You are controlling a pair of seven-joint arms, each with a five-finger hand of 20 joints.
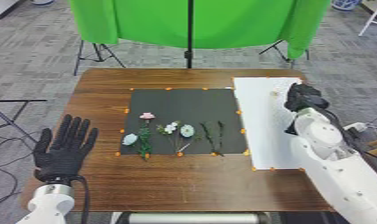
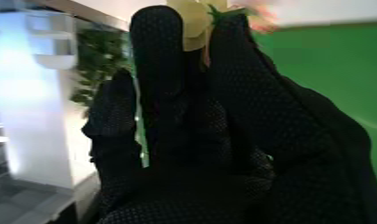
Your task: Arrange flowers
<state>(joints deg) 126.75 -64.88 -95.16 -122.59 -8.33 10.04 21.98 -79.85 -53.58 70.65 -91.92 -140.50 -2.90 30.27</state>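
In the head view, my right hand [image 1: 305,97] is above the right edge of the white sheet [image 1: 264,135], with a small pale flower [image 1: 275,93] beside it. In the right wrist view, my right hand [image 2: 282,105] pinches a flower with yellowish petals [image 2: 195,22] between thumb and fingers; a green leaf and blurred pink show by the tips. My left hand [image 1: 64,150] is at the table's left side, fingers straight and spread. The dark mat [image 1: 180,100] bears a pink flower [image 1: 147,116], white blossoms [image 1: 170,128], pale blue flowers [image 1: 129,139] and dark green stems [image 1: 222,136].
Small orange markers line the mat and sheet on the brown table [image 1: 189,187]. A green cloth [image 1: 202,22] hangs on stands behind the table's far edge.
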